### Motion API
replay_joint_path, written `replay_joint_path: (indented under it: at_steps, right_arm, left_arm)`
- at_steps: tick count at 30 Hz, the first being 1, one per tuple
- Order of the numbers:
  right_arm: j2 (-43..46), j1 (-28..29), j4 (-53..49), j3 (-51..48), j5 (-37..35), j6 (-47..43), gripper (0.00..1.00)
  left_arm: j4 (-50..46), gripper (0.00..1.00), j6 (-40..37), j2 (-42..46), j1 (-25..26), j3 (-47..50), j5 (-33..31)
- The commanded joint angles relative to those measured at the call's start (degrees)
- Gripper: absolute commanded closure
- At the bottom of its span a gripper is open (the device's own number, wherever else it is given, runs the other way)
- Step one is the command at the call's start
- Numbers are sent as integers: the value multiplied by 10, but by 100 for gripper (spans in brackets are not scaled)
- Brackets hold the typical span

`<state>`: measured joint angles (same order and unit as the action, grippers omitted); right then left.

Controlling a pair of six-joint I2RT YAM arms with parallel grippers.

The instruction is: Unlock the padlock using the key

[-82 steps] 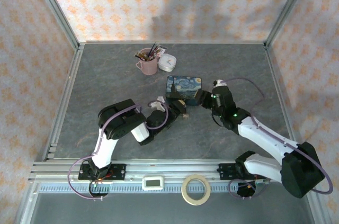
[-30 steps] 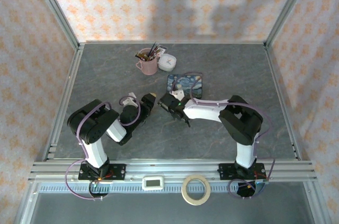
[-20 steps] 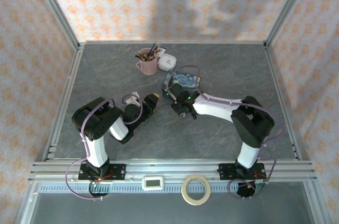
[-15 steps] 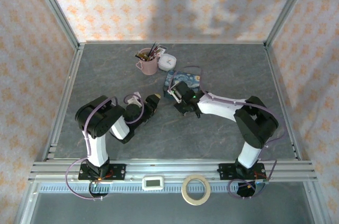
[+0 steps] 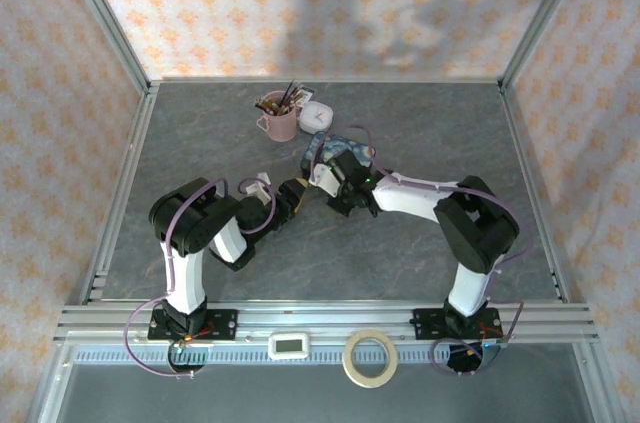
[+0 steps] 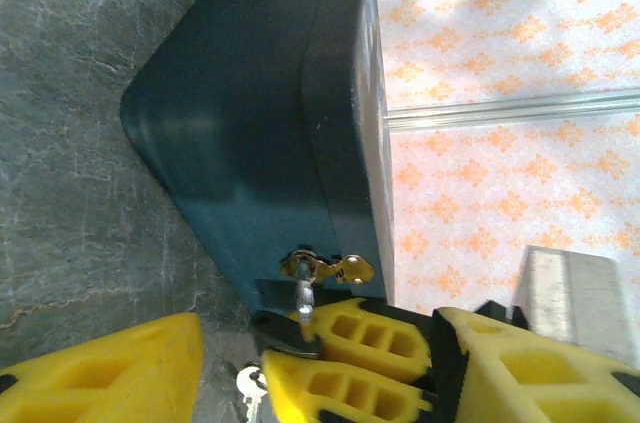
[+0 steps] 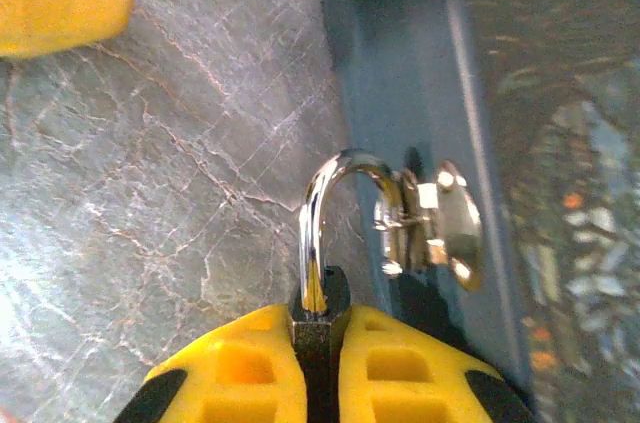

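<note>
At 6 o'clock in the right wrist view, the right claw (image 7: 320, 343) is clamped tight on the padlock (image 7: 318, 293). Its loop appears hooked through the clasp (image 7: 440, 228) of the tin (image 6: 250, 123). The left claw (image 5: 292, 193) stands about half open and holds nothing. The key (image 6: 248, 390) dangles at 7 o'clock in the left wrist view, just beside the padlock. The left claw could pinch the other claw's fingers instead of the tiny key, or a tug could drag the tin.
</note>
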<state>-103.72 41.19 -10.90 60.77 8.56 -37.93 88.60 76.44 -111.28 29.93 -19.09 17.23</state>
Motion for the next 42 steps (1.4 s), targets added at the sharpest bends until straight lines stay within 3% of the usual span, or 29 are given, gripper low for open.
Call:
replay_joint_path:
  at_steps: [1,13,23,31,39,42]
  right_arm:
    - [-15,-1,20,16,-5,-37,100]
    - [59,-1,106,-30,95,-23,100]
    - [12,-2,103,6,97,-38,100]
    - [25,-2,100,-5,102,-29,100]
    - [31,-2,112,-9,103,-21,100]
    - [34,-2,115,-12,100,-18,100]
  left_arm:
    - [48,41,-3,-11,-4,-6,14]
    - [6,41,-17,12,-11,-11,-1]
    - [-23,42,-23,-4,-10,-45,-1]
    - [-44,67,-35,-42,-9,-95,10]
    - [-65,76,-42,-49,7,-106,13]
    - [-55,84,-34,-54,11,-99,12]
